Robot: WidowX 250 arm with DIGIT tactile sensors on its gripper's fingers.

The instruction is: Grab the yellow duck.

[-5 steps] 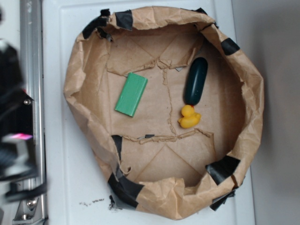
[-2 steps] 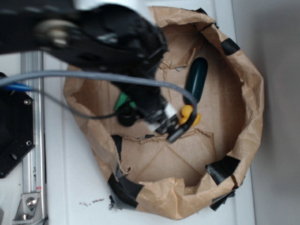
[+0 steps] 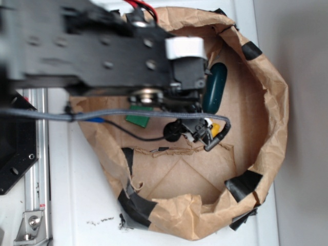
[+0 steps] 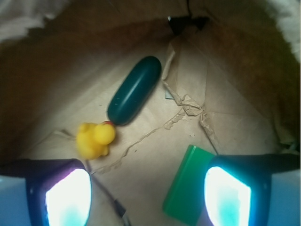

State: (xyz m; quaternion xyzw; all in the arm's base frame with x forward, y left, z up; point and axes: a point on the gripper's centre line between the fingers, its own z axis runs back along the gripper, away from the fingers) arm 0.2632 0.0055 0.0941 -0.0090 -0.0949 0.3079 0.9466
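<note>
The yellow duck (image 4: 96,140) lies on the brown paper floor of the bag, just ahead of my left finger (image 4: 66,193) in the wrist view. My gripper (image 4: 148,195) is open, with the green block partly between the fingers, and the duck sits outside the gap, to its left. In the exterior view my gripper (image 3: 207,136) hangs low inside the bag and only a sliver of the yellow duck (image 3: 216,123) shows past it. Nothing is held.
A dark green oblong object (image 4: 134,90) lies touching the duck's head end. A green block (image 4: 188,188) rests in front of my right finger. The crumpled paper bag wall (image 3: 271,102) with black tape rings everything. A grey cable (image 3: 102,115) trails from the arm.
My arm swung in from the left over the bag. Since 0.4 s ago the gripper has shifted right, and it now covers most of the duck in the exterior view.
</note>
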